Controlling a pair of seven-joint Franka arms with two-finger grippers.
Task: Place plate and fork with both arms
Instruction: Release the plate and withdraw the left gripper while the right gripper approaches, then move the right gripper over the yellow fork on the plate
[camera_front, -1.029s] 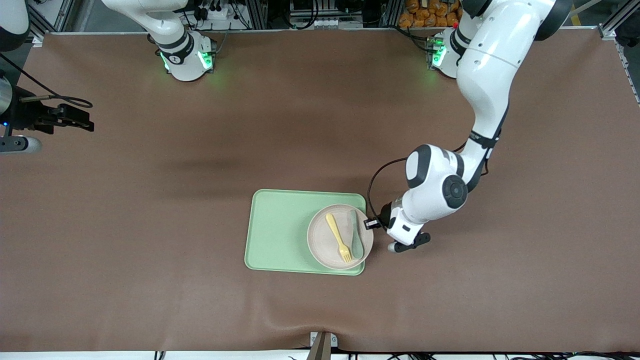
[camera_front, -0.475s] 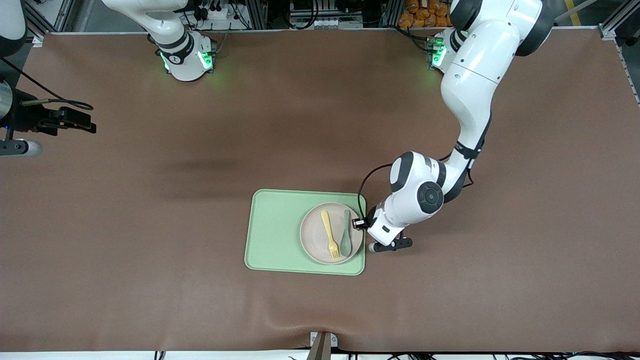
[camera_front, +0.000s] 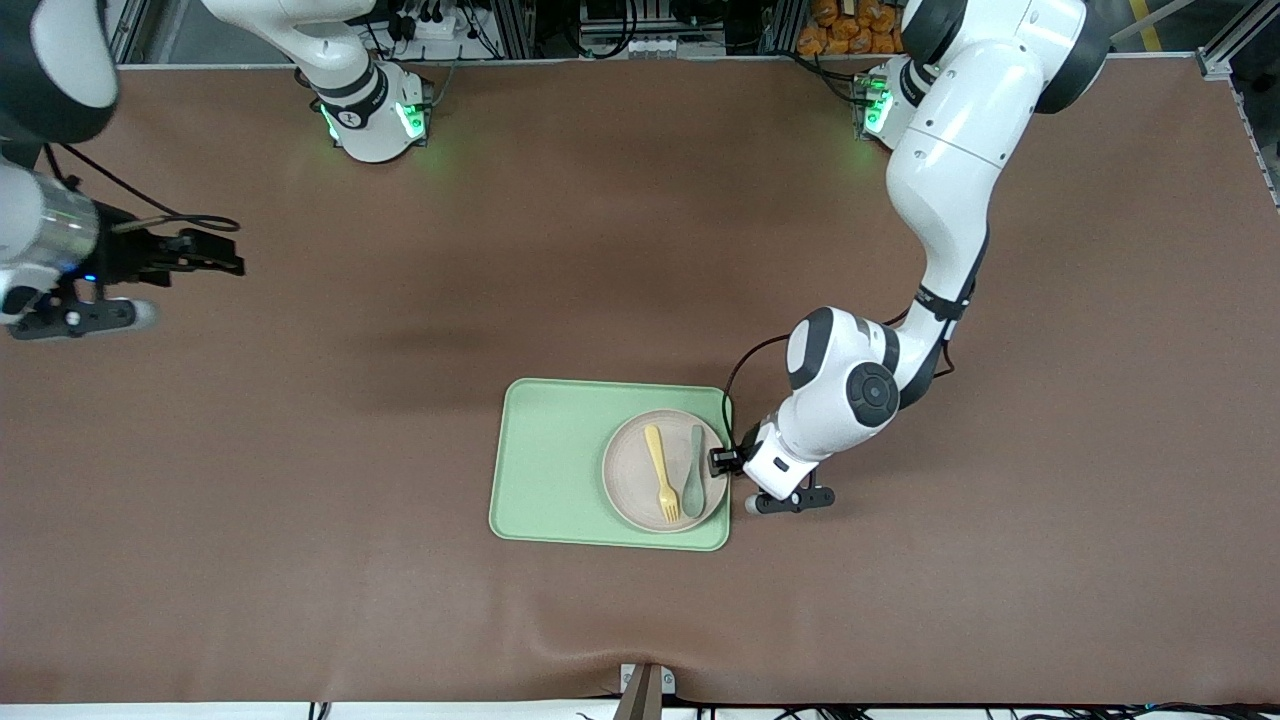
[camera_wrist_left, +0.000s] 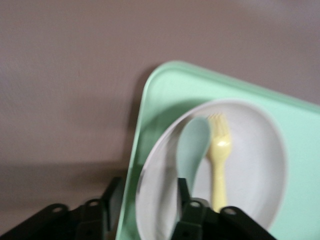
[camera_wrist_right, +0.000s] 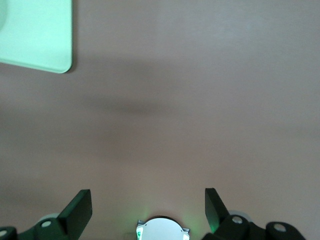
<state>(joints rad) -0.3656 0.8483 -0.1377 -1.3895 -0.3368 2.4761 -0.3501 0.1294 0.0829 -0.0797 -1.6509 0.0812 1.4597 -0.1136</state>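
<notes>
The light-green tray lies on the brown table and serves as the landmark here. Wide bare table runs from the tray toward the right arm's end, toward the robots' bases, and toward the front camera, so there is open room on those three sides. On the side toward the left arm's end the room is taken up – the left arm stands close against the tray's rim there.

The speckled beige-pink plate sits in the tray, pushed to the half toward the left arm's end, its rim close to the tray's raised edge. In the plate lie the pale-yellow fork and a grey-green spoon, side by side and roughly parallel, the fork toward the tray's middle, the spoon toward the left arm's end.

The left hand is at the plate's rim by the tray's edge; in the left wrist view its fingers straddle that rim, one inside the plate and one outside over the tray, parted – whether they touch the rim I cannot tell.

The right hand hangs over bare table well apart from the tray, toward the right arm's end, fingers spread wide and holding nothing
</notes>
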